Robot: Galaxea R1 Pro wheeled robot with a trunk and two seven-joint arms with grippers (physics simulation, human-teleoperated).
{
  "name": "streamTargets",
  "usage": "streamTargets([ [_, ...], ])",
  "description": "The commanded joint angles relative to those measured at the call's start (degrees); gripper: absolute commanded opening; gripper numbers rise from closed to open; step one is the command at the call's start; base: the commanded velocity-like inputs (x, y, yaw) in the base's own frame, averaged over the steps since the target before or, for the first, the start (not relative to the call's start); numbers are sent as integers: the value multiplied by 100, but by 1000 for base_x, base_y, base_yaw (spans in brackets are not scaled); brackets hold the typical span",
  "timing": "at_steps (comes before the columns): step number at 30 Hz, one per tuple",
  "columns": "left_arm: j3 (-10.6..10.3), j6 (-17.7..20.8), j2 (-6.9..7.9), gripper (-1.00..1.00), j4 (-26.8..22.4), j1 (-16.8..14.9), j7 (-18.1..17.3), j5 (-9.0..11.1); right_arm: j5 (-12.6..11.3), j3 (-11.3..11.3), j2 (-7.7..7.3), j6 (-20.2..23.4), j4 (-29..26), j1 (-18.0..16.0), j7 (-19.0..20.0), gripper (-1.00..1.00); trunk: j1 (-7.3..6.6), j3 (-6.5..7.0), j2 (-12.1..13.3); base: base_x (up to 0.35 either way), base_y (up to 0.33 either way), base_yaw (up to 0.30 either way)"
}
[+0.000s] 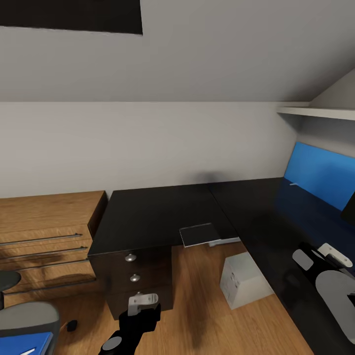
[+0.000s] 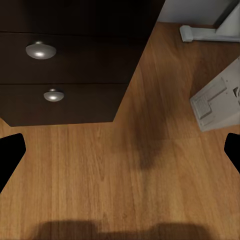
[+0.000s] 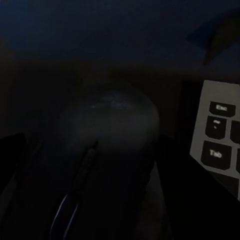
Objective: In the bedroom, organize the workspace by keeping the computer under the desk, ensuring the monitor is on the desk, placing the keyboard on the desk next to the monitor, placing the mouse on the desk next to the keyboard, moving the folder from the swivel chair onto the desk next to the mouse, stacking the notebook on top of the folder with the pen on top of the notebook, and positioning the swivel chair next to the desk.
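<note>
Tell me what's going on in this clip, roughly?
A two-armed robot is tidying a bedroom desk. Its right gripper hovers over the black desktop, and its wrist camera shows the mouse close in front, beside a corner of the keyboard. The left gripper hangs empty above the floor by the drawer unit. The computer sits on the floor under the desk. The folder still lies on the swivel chair.

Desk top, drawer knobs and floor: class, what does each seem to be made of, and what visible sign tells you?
Desk top: glossy black, perhaps lacquered board or laminate; it mirrors the blue back panel.
Drawer knobs: polished silver metal, judging by their bright highlights.
Floor: light wood planks with visible grain, satin finish.
Since this is a render, all three are guesses from looks.
</note>
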Motion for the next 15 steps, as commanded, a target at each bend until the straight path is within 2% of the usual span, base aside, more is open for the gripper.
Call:
streamTargets([
  [1, -7, 9, 0, 100, -9, -1, 51, 60, -15, -40, 2, -32, -1, -3, 7, -100, 0, -5, -3, 0, 0, 0],
  [15, -14, 9, 0, 100, -9, -1, 51, 60, -15, -40, 2, -32, -3, -3, 3, -100, 0, -5, -3, 0, 0, 0],
])
